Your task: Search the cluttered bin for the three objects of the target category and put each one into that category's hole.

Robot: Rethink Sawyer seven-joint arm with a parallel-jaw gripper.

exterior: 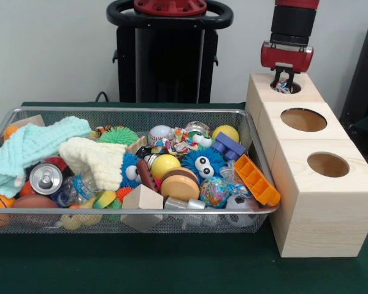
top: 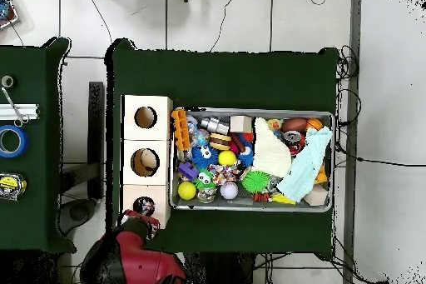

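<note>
The bin [exterior: 141,212] of silver wire mesh lies on the green table, crammed with toys, balls, a can and cloths; it also shows in the overhead view [top: 250,207]. To its right stand three pale wood cubes in a row. The hole [exterior: 296,89], the smallest one, is in the far cube, next to the robot [top: 136,207]. My gripper [exterior: 283,84] hangs straight down at this hole, shut on a small multicoloured toy [exterior: 283,86] at rim level. The toy shows in the hole from overhead [top: 144,206].
The two wider holes are in the middle cube [exterior: 303,119] and the near cube [exterior: 328,164]. Something pale lies inside the middle one [top: 145,162]. An orange toy [exterior: 256,179] leans on the bin's rim beside the cubes. A side table holds tape rolls [top: 12,141].
</note>
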